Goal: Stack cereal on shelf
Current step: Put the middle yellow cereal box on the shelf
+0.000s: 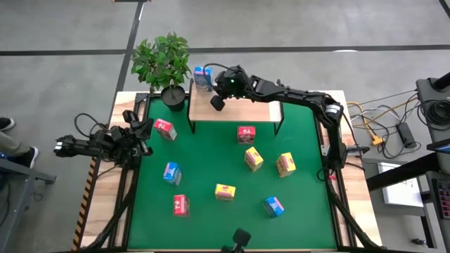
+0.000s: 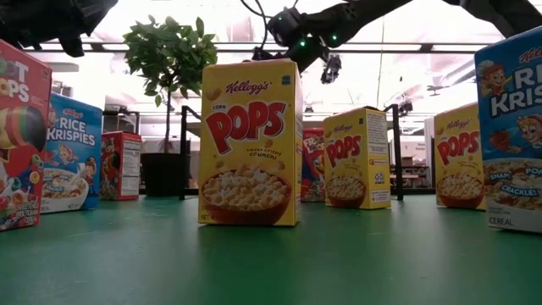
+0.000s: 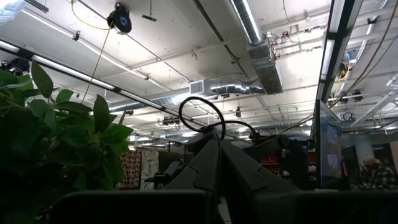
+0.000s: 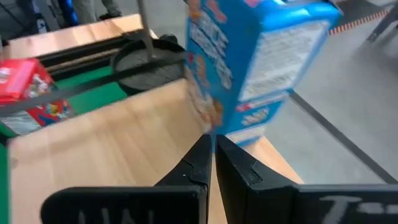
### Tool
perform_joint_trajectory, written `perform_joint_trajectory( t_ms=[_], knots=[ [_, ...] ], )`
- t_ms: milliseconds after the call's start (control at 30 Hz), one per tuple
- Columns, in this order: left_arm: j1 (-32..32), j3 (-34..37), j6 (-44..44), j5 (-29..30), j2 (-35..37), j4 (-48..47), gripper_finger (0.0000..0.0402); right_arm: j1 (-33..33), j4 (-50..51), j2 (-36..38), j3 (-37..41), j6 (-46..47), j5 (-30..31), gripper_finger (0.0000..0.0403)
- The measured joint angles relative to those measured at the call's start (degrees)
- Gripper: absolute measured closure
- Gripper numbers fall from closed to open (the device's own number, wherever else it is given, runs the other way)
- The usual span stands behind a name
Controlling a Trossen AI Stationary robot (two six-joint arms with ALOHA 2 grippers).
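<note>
The shelf (image 1: 239,111), a light wood board on black legs, stands at the far side of the green mat (image 1: 211,154). One blue cereal box (image 1: 202,78) stands upright on its bottom at the shelf's far left corner. My right gripper (image 1: 215,82) is shut over the shelf and points at that blue box (image 4: 249,68), its tips (image 4: 213,142) at the box's lower part. Several more cereal boxes stand on the mat, among them a red one (image 1: 246,133) and a yellow one (image 1: 253,159). My left gripper (image 1: 144,130) waits shut at the table's left edge, pointing upward. My right gripper's shut fingertips (image 4: 204,149) come at the blue box's lower edge (image 4: 239,127) slanting down from the table's right side. I cannot tell whether they touch it. The box stands on the shelf board (image 4: 118,149).
A potted plant (image 1: 163,62) stands just left of the shelf, its pot (image 4: 146,59) close to the blue box. Boxes are scattered over the mat: blue (image 1: 172,173), yellow (image 1: 225,191), red (image 1: 181,204), blue (image 1: 273,206). Most of the shelf board lies bare.
</note>
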State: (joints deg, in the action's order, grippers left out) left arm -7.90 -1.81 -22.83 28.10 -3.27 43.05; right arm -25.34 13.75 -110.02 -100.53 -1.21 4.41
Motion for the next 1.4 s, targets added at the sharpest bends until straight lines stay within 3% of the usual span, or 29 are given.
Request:
perform_joint_trajectory(
  t_ms=[533, 867, 1133, 1400],
  knots=[
    [0.0, -0.01, -0.02, 0.0, 0.0, 0.0, 0.0402, 0.33, -6.47, -0.54, 0.09, -4.22, 0.04, 0.039],
    [0.0, 0.0, 0.0, 0.0, 0.0, 0.0, 0.0402, 0.12, -2.71, -0.69, 0.08, -2.65, 0.11, 0.039],
    [0.0, 0.0, -0.01, -0.01, -0.02, 0.14, 0.0402, 5.3, 21.24, 3.24, -7.38, 3.46, -5.2, 0.039],
    [0.0, 0.0, 0.0, -0.01, -0.02, 0.71, 0.0402, 13.11, 51.59, 3.32, -15.87, 20.75, -9.29, 0.039]
  ],
)
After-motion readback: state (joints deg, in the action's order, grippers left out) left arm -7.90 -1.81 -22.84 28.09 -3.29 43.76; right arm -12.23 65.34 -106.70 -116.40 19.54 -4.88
